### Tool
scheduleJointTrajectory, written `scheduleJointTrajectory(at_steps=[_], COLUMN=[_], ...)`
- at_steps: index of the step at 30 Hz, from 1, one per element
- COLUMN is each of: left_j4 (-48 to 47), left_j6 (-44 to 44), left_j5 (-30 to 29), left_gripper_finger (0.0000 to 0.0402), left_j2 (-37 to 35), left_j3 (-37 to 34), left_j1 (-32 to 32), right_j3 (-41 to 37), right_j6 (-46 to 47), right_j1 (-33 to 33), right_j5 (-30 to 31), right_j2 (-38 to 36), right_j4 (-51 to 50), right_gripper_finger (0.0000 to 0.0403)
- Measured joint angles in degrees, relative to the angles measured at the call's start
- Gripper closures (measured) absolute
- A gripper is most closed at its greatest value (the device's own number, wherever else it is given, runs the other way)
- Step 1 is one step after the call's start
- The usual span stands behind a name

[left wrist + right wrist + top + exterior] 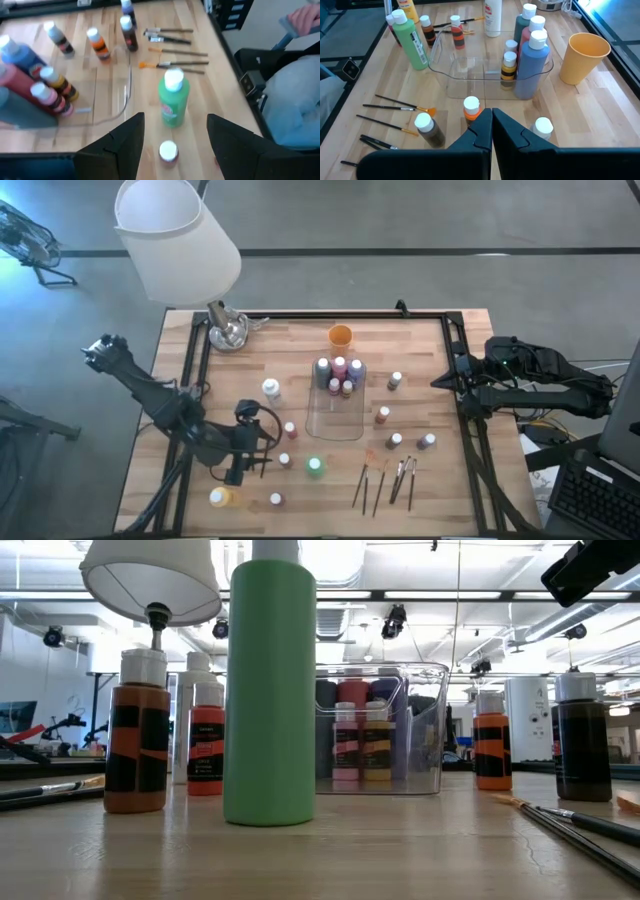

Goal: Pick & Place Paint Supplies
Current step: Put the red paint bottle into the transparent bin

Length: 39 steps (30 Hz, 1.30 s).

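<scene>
Wooden table (pixel 430 370): left pincer (pixel 172 135) gaping, empty, aimed at green bottle (pixel 173 100); right pincer (pixel 491 122) shut, empty, at edge.

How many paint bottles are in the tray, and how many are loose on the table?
Paint bottles in the clear tray: 5
Paint bottles loose on the table: 10
Total: 15

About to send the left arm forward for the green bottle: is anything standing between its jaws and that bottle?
Yes. The left gripper has open jaws aimed at the green bottle, but a small white-capped bottle stands on the table between them, close to the gripper. Past it, nothing else blocks the way. The clear tray sits off to one side.
</scene>
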Motion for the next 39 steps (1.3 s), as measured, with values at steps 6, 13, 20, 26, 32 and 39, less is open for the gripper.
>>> scheduleJointTrajectory(at_steps=[6,13,20,26,32,39], left_j4=[1.2,7.1,10.8,12.2,13.3,14.3], left_j6=[-3.6,-4.5,-6.8,-10.1,-11.3,-11.2], left_j5=[-0.3,-0.8,-1.8,-2.4,-2.3,-1.5], left_gripper_finger=[0.0181,0.0181,0.0181,0.0181,0.0181,0.0181], left_j2=[0.0,0.0,0.0,0.0,0.0,0.0], left_j3=[-4.6,-10.6,-15.3,-18.5,-20.9,-22.9], left_j1=[0.4,0.8,1.7,3.7,6.9,9.4], right_j3=[0.0,0.0,0.0,0.0,0.0,0.0], right_j6=[0.0,0.0,0.0,0.0,0.0,0.0], right_j1=[0.0,0.0,0.0,0.0,0.0,0.0], right_j5=[0.0,0.0,0.0,0.0,0.0,0.0], right_j2=[0.0,0.0,0.0,0.0,0.0,0.0], right_j4=[0.0,0.0,0.0,0.0,0.0,0.0], right_gripper_finger=[0.0394,0.0394,0.0394,0.0394,0.0394,0.0394])
